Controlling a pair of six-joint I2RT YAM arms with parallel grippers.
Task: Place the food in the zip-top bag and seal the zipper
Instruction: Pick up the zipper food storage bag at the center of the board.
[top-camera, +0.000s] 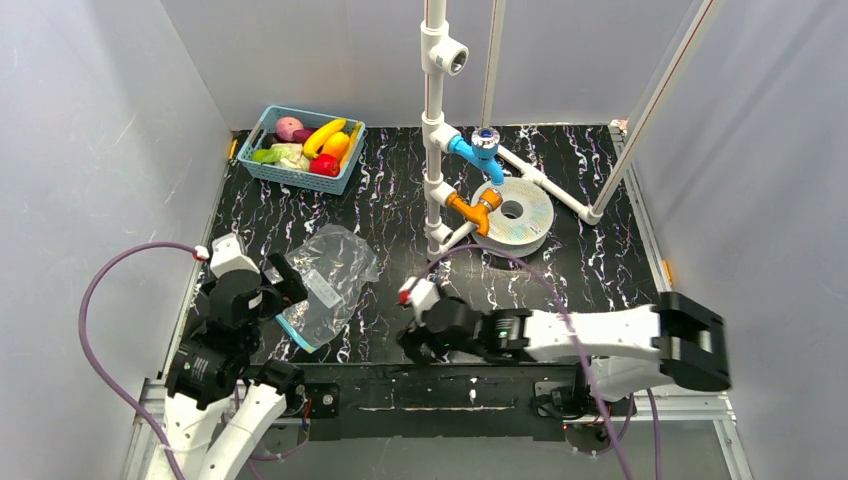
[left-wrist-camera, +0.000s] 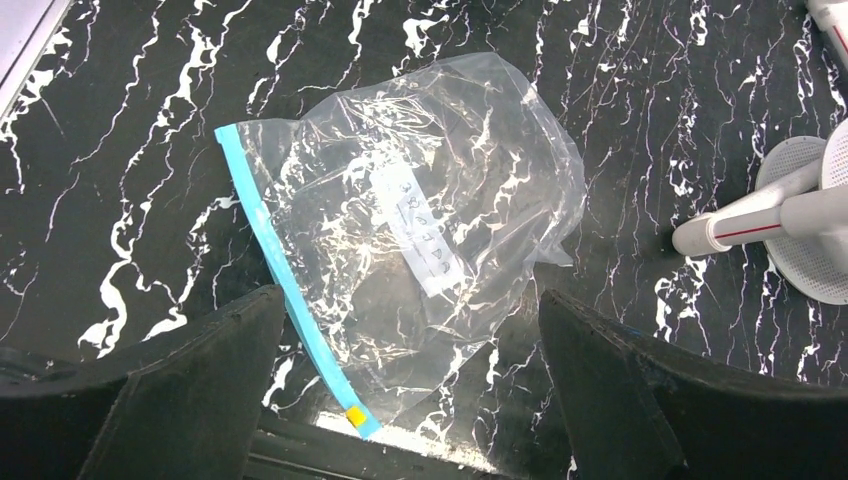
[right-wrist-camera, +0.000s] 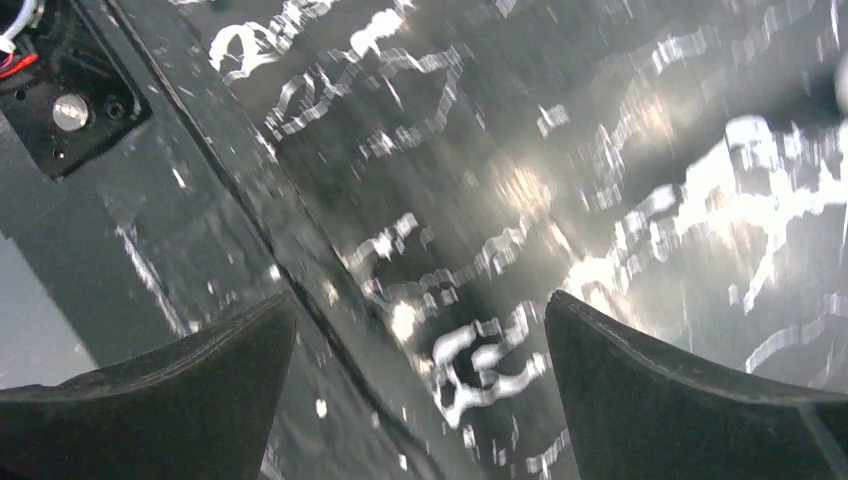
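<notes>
Zip-top bag (left-wrist-camera: 420, 230): lies flat and crumpled on the worktop (top-camera: 390, 215), at the near left, nothing inside it.
Zipper (left-wrist-camera: 285, 290): the teal strip runs along the bag's left edge, with a small yellow piece (left-wrist-camera: 353, 413) at its near end; I cannot tell whether it is open.
Left hand (left-wrist-camera: 405, 335): fingers wide apart, empty, hovering over the near part of the bag.
Right hand (right-wrist-camera: 420, 320): also spread and empty, above the near edge of the worktop, well apart from the bag.
Food (top-camera: 325, 135): sits in the blue basket (top-camera: 295, 178), far left.
Step, I judge: get hold of the bag mouth.
How to do it well: come down on the strip and pinch only one lip. Catching both layers would keep the mouth shut. The thin plastic may slide, so close slowly.
</notes>
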